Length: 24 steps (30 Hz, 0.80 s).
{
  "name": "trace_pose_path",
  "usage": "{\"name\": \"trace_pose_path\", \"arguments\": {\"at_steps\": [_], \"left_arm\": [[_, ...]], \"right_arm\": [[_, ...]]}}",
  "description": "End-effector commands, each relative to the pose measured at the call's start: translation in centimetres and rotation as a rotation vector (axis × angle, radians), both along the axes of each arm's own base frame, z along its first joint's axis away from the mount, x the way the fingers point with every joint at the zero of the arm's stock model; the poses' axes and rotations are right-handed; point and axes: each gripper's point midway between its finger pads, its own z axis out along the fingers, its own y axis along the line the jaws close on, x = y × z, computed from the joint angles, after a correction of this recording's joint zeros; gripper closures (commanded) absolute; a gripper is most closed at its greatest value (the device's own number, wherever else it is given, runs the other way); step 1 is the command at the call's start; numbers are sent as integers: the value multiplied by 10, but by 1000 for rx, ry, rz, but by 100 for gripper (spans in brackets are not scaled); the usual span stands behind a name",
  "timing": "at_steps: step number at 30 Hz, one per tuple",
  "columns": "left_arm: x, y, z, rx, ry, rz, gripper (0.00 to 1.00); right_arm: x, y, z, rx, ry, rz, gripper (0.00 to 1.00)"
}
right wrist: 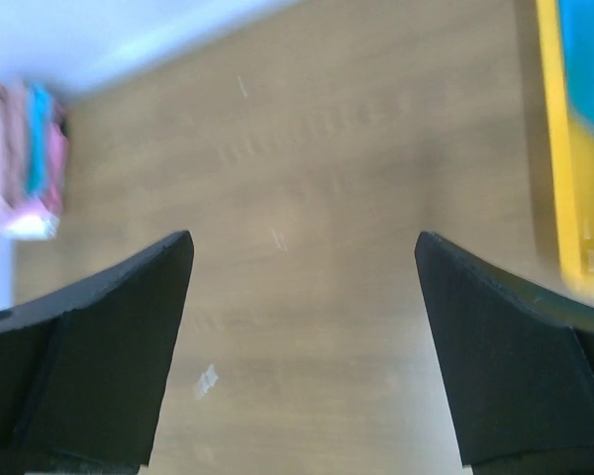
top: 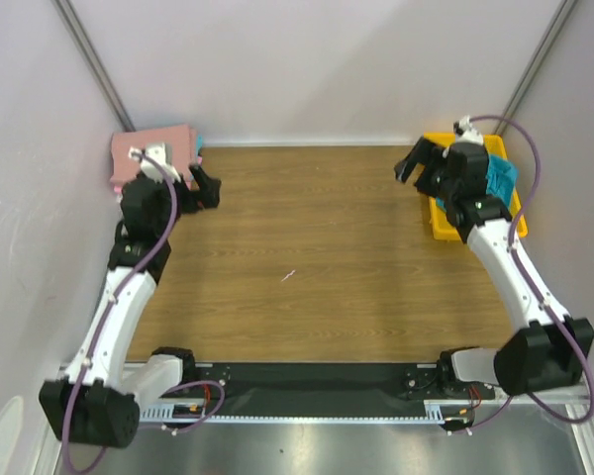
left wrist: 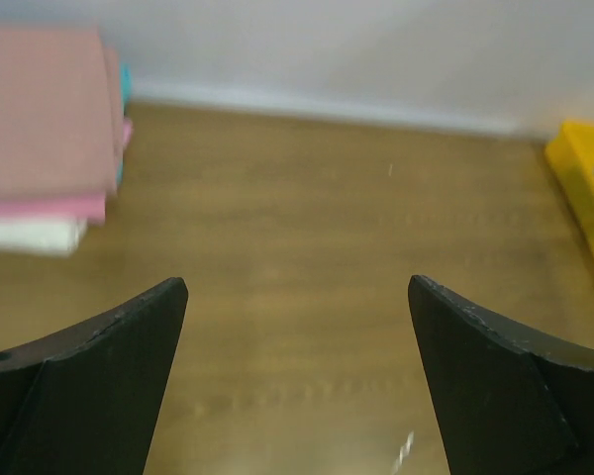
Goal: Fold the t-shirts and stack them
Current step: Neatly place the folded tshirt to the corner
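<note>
Stack built; one teal t-shirt [top: 501, 178] waits in the yellow tray [top: 439, 227].
My left claw [left wrist: 297, 282] and right claw [right wrist: 302, 236] gape wide, holding nothing; the folded stack [top: 153, 153] sits well apart from the tray, across the surface [top: 327, 257].

Brown wood-grain surface [top: 317, 257]. Plain dusty-pink t-shirt [left wrist: 40, 109], teal t-shirt [left wrist: 125, 84], bright pink t-shirt [left wrist: 49, 208], white t-shirt [left wrist: 30, 236]. Yellow tray [top: 441, 226], turquoise t-shirt [top: 500, 178]. Left gripper [left wrist: 298, 287] and right gripper [right wrist: 304, 237] are black; arms [top: 114, 317] white and black, cables [top: 535, 198] purple
</note>
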Motion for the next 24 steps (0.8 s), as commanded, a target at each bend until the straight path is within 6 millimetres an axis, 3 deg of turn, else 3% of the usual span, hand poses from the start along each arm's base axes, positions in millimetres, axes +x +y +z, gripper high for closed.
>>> {"name": "trace_pose_path", "arguments": {"at_steps": [1, 2, 3, 4, 6, 7, 9, 10, 13, 15, 20, 24], "left_arm": [[-51, 2, -30, 2, 68, -7, 0], [-63, 10, -39, 5, 94, 37, 0], [-72, 15, -51, -1, 117, 62, 0], [-86, 19, -42, -9, 73, 84, 0], [-102, 32, -59, -23, 113, 162, 0], [-114, 33, -52, -34, 76, 166, 0], [-125, 34, -68, -39, 85, 164, 0], [-133, 35, -66, -47, 56, 165, 0], [-145, 37, -82, -60, 71, 180, 0], [-151, 39, -73, -62, 27, 188, 0], [-157, 61, -72, -47, 10, 306, 0], [-158, 60, -71, -52, 23, 301, 0]], "right_arm": [[-33, -5, -19, -4, -4, -57, 0], [-44, -4, -41, 1, 30, -56, 0], [-52, -3, -49, 6, 37, -55, 0], [-62, -3, -43, 28, 11, -65, 0], [-78, -6, -62, 36, 49, -79, 0], [-91, -8, -62, 41, 59, -81, 0], [-106, -13, -79, 15, 82, -95, 0], [-116, -16, -78, 16, 66, -102, 0], [-131, -18, -86, 18, 59, -96, 0], [-140, -20, -80, 27, 30, -95, 0], [-153, -21, -85, 38, 37, -89, 0], [-163, -21, -88, 56, 42, -88, 0]]}}
